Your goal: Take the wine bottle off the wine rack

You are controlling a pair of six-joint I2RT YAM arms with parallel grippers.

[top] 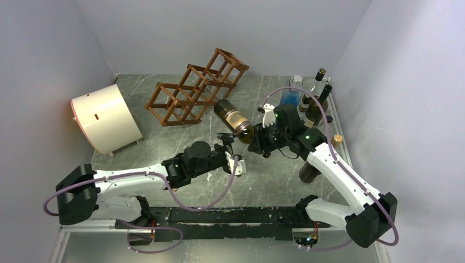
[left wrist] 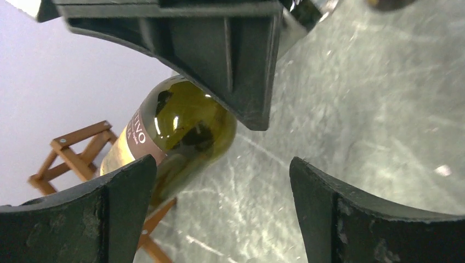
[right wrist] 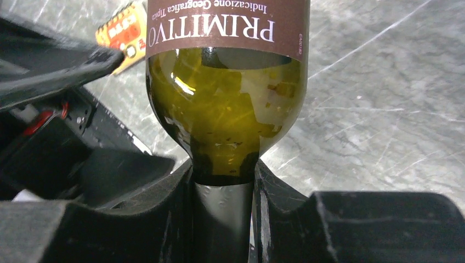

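The wine bottle (top: 234, 121) is olive green with a brown label, held in the air, lying slanted between the wine rack (top: 194, 87) and my right arm. It is out of the rack. My right gripper (top: 259, 140) is shut on the bottle's foil neck (right wrist: 222, 213), the shoulder (right wrist: 225, 109) just beyond the jaws. My left gripper (top: 233, 147) is open and empty, just below and left of the bottle's neck end. In the left wrist view the bottle (left wrist: 175, 129) shows beyond the open fingers (left wrist: 118, 213), with part of the rack (left wrist: 77, 150) behind.
A cream drum (top: 106, 118) lies at the left. Several upright bottles (top: 312, 96) stand at the back right, a dark bottle (top: 310, 171) beside the right arm. Walls enclose the table on three sides.
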